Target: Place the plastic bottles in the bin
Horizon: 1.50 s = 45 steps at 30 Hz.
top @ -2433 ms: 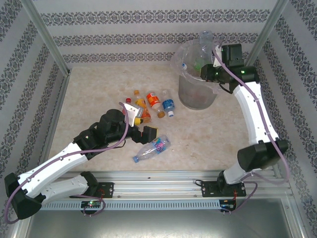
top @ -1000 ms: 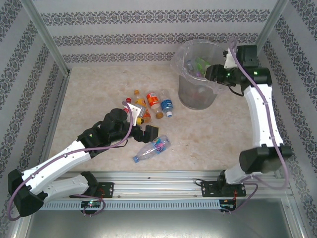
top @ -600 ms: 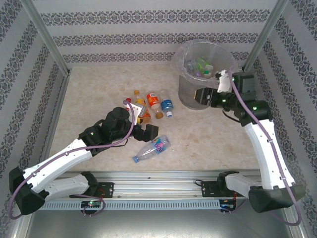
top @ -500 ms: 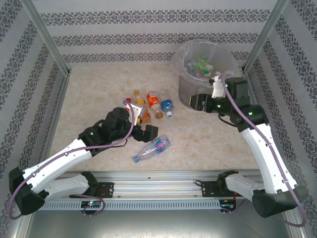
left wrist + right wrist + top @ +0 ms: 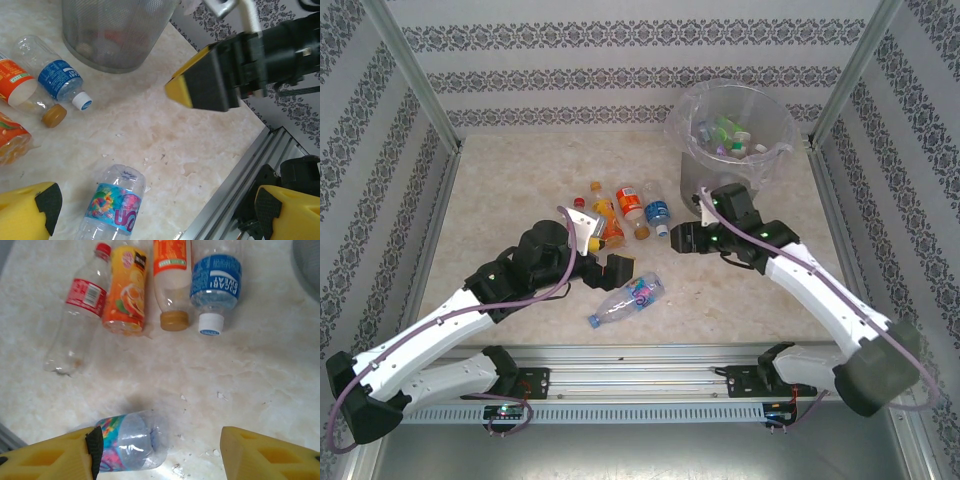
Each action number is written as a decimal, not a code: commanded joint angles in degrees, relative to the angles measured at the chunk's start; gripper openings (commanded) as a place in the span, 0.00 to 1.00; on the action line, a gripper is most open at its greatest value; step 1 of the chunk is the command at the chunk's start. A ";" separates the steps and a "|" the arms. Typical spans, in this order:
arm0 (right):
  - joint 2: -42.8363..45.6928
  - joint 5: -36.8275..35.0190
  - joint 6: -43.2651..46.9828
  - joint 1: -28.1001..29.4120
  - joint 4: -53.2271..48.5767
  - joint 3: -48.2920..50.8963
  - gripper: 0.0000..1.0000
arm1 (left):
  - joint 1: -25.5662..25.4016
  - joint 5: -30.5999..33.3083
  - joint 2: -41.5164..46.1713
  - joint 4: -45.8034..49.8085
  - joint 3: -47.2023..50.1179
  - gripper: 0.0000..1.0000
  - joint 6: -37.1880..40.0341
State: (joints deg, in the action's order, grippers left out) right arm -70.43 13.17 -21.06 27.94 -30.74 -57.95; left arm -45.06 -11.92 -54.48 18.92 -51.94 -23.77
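Note:
Several plastic bottles lie in a loose row mid-table: one red-labelled [image 5: 80, 310], an orange one [image 5: 125, 292], an orange-and-white one [image 5: 171, 275] and a blue-labelled one [image 5: 215, 285]. Another, with a colourful label [image 5: 625, 300], lies alone nearer the front. The grey bin [image 5: 698, 180] at the back right holds more bottles [image 5: 725, 135]. My right gripper [image 5: 682, 238] hovers open above the table between the row and the lone bottle [image 5: 132, 445]. My left gripper [image 5: 617, 266] stands wide open high above the table behind that lone bottle [image 5: 112, 207], holding nothing.
Patterned walls and metal posts close in the table on three sides. An aluminium rail [image 5: 240, 200] runs along the front edge by the lone bottle. The two grippers are close together over the middle, and the bin [image 5: 115, 30] stands behind them.
My right arm has swung from the bin's rim down and left to hover over the table near the bottles. The left arm has barely shifted.

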 commanded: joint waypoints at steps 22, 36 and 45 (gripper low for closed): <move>-32.33 -10.09 3.13 2.20 8.31 -13.60 0.53 | -0.73 -1.22 -0.10 -6.79 4.22 1.00 -3.74; -39.58 -12.83 2.00 2.20 6.31 -18.42 0.52 | -0.73 -1.12 0.33 -6.90 5.09 1.00 -3.83; -41.95 -12.81 1.55 2.20 6.93 -18.92 0.49 | -0.73 -0.95 1.09 -7.14 5.89 1.00 -4.35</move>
State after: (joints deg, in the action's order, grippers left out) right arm -111.26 1.72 -19.14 29.52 -23.51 -75.18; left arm -45.06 -12.45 -54.57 13.91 -46.70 -27.29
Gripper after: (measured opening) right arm 0.494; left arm 0.998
